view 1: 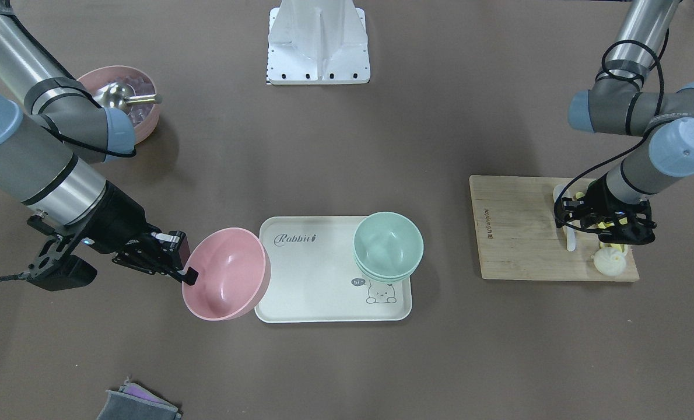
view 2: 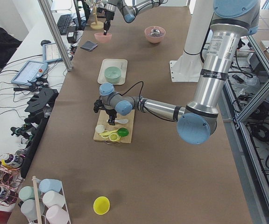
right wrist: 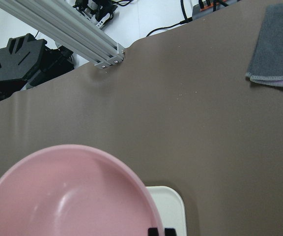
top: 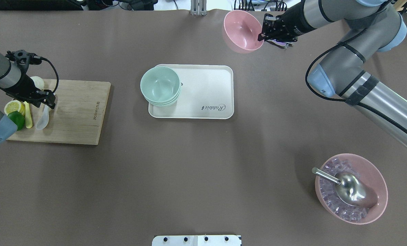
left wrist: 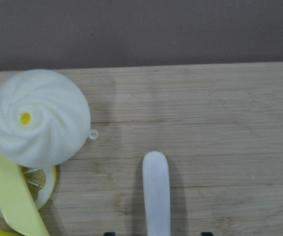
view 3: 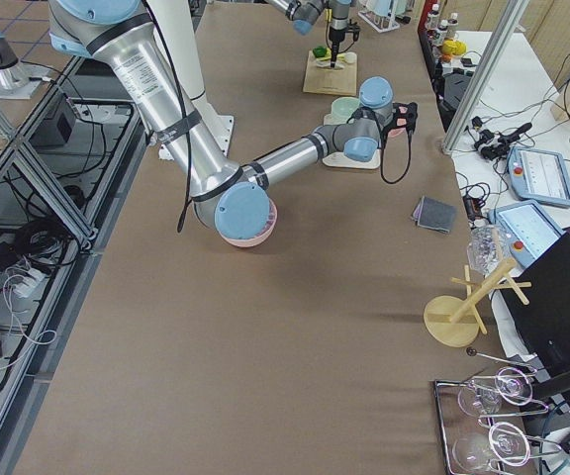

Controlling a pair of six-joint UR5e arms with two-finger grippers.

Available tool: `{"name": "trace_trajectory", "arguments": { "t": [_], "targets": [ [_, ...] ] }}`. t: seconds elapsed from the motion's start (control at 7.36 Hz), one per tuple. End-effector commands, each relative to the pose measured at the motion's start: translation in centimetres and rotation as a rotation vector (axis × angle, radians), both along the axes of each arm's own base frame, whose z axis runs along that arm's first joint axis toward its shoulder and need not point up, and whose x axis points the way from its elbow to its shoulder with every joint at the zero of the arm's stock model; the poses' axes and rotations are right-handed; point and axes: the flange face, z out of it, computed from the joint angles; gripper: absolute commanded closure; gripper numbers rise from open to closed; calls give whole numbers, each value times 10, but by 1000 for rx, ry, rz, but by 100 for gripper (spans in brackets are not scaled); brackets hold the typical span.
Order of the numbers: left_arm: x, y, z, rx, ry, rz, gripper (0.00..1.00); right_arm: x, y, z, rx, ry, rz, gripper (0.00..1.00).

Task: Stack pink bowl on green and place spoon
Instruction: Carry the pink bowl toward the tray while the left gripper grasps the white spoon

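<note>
The pink bowl (view 1: 225,274) hangs tipped in the right tool (view 1: 188,275), which is pinched tight on its rim. The green bowls (view 1: 388,244) sit at the far end of the tray (view 1: 312,291) from that tool. To do this well, carry the pink bowl high over the green rims, turn it flat, line it up, then go down slowly and let go. The spoon (left wrist: 156,191) lies on the board (top: 77,112) under the left tool (top: 45,101), which is spread wide around it and not gripping.

Robotics lab: aluminium framing (view 2: 55,32) and teach pendant (view 2: 30,72).
</note>
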Motion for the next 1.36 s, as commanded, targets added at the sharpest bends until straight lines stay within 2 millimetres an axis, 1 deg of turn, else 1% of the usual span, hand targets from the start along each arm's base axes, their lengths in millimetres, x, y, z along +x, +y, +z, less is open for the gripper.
{"name": "trace_trajectory", "arguments": {
  "t": [0.0,0.14,0.41,0.54,0.68,0.81,0.95,1.09,1.22],
  "targets": [
    [1,0,1,1,-3,0,49,0,0,0,0,0,0,100],
    [2,-3,-3,5,0,-2,50,0,0,1,-1,1,0,100],
    [6,-3,-7,9,4,2,56,1,0,2,-3,1,0,100],
    [9,-2,-3,2,0,5,60,1,0,3,-3,3,0,100],
    [9,-2,-2,-1,-2,5,62,-3,2,-1,0,-1,-4,100],
    [9,-3,-3,2,-1,7,63,-4,5,-5,9,-8,-9,100],
    [9,-3,-5,4,1,5,72,-6,7,-7,13,-10,-12,100],
    [9,-2,-6,8,2,8,93,-12,9,-10,17,-12,-18,100],
    [7,-2,-11,17,7,2,100,-18,13,-15,24,-15,-26,100]
  ]
}}
